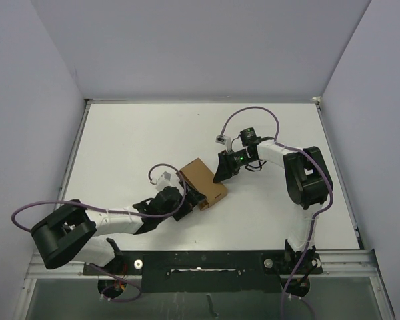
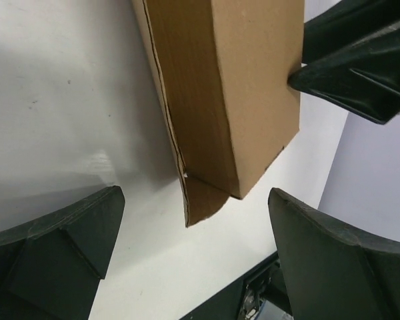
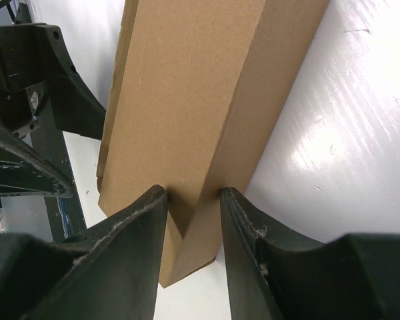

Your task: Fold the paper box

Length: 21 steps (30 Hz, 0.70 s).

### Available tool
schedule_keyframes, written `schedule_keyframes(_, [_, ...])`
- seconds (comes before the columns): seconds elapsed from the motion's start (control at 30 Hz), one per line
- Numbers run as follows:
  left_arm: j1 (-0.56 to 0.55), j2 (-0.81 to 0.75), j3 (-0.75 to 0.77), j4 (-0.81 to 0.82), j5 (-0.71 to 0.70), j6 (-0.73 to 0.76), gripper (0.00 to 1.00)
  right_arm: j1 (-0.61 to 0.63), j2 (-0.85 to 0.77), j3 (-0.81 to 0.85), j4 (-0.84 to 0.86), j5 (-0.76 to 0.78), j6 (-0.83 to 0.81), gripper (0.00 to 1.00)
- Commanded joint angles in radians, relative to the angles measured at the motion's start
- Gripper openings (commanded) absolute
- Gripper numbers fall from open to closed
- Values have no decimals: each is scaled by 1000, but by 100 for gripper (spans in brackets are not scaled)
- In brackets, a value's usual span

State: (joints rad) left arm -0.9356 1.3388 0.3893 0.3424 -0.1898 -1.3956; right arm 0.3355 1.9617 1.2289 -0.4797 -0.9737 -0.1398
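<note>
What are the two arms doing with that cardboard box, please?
The two arms are folding the paper box on the table. The right gripper pinches one edge of the box, which looks mostly formed. The left gripper is open at the opposite end, spread wide and not touching the cardboard.

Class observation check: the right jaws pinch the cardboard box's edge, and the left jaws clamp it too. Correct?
No. The left gripper is open, jaws spread clear of the paper box, per the left wrist view; the right gripper does pinch it.
</note>
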Motion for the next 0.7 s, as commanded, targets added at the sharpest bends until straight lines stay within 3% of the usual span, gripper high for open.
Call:
schedule_keyframes(0.0, [-19, 54, 71, 40, -93, -65, 88, 7, 9, 24, 18, -19, 5, 37])
schedule_keyframes(0.33, [-78, 132, 132, -14, -119, -169, 74, 7, 13, 26, 13, -16, 4, 37])
schedule_keyframes(0.67, [-92, 136, 165, -79, -151, -216, 51, 17, 19, 26, 8, -10, 0, 36])
